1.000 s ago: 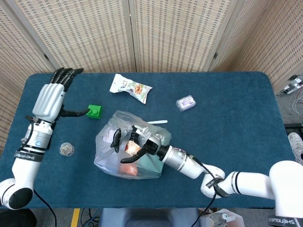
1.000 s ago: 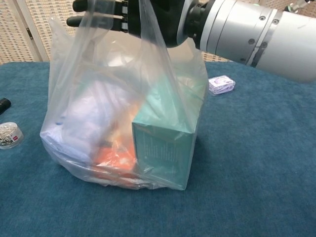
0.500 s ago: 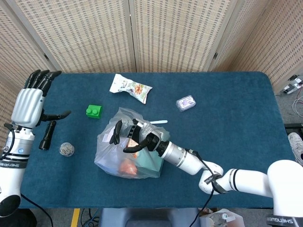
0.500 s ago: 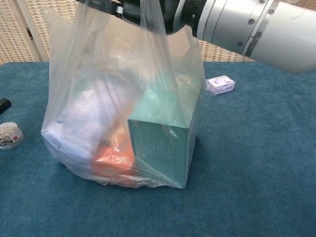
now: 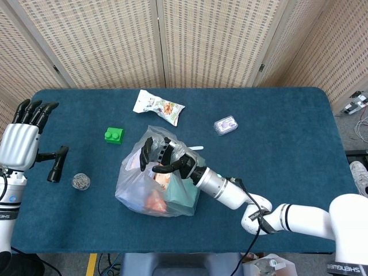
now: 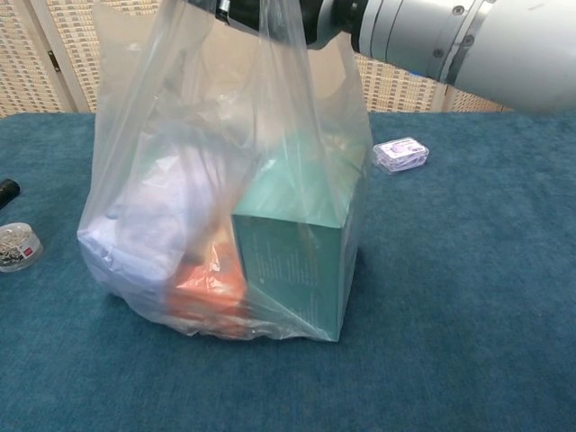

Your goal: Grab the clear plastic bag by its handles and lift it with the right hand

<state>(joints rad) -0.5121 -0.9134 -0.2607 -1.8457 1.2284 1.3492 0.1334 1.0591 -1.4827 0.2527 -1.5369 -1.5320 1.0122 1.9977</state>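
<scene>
1. You see the clear plastic bag as thin, see-through film, creased and faintly glossy, with pale glints along its folds.
2. Inside it, the teal box looks like matt cardboard printed with fine text, and the orange item looks soft and crumpled.
3. Your right hand has black, matt-looking fingers; its forearm is smooth silver metal and glossy white casing.
4. Your left hand shows a smooth silvery-white back and black fingers.
5. The table wears a dark blue, matt, carpet-like cloth.
6. Near the far edge, the snack packet is shiny printed wrapper.
7. The green block looks like smooth plastic.
</scene>
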